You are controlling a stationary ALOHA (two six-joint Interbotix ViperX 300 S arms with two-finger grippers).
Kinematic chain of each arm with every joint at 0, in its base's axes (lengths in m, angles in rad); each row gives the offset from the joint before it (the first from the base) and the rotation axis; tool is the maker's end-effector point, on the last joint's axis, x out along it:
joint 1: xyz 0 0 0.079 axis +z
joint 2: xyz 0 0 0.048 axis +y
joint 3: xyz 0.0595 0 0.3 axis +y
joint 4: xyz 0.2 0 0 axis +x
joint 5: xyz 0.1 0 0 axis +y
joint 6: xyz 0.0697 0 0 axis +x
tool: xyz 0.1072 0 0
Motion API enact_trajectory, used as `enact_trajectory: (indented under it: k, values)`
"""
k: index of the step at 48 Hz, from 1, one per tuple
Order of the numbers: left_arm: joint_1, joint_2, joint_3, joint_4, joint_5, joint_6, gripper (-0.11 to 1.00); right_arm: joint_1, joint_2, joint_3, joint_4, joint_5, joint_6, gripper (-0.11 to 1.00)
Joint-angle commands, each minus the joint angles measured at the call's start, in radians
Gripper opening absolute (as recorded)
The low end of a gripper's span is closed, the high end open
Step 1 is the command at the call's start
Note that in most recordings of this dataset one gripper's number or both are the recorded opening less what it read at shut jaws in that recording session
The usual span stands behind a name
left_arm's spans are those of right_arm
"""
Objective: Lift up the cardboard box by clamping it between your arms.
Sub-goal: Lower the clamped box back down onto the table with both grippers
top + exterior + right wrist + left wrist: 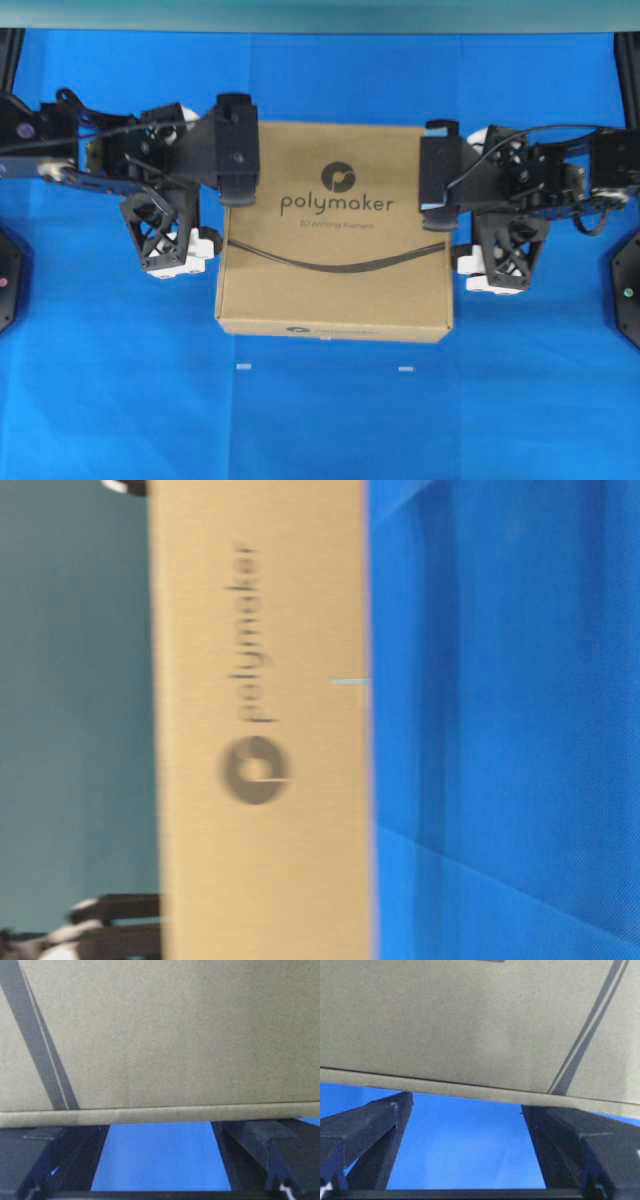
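The cardboard box (335,240), flat, brown and printed "polymaker", lies level between my two arms. My left gripper (218,185) is against its left side and my right gripper (455,205) against its right side. In the left wrist view the box (470,1025) fills the top, and the open left gripper (467,1097) has both fingertips ending at the box's side edge. The right wrist view shows the same: the box (165,1035) above the open right gripper (160,1122). Nothing sits between either pair of fingers. Whether the box is off the table cannot be told.
Blue cloth (330,420) covers the table all round. Two small white tape marks (245,368) lie just in front of the box. In the table-level view the box (260,730) fills the middle, with black arm parts (115,915) behind it.
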Motion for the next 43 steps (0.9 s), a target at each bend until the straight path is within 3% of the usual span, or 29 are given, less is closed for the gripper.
enact_trajectory:
  k: [1,25,43]
  values:
    - [-0.002,0.014,0.008,-0.005,-0.097,-0.02,0.85,-0.005,0.012,-0.005,0.008,-0.1,0.009,1.0]
    - [-0.003,0.133,0.106,-0.005,-0.264,-0.032,0.85,0.008,0.152,0.097,0.006,-0.299,0.002,1.0]
    - [-0.009,0.17,0.135,-0.005,-0.311,-0.051,0.85,0.023,0.219,0.12,0.006,-0.354,-0.005,1.0]
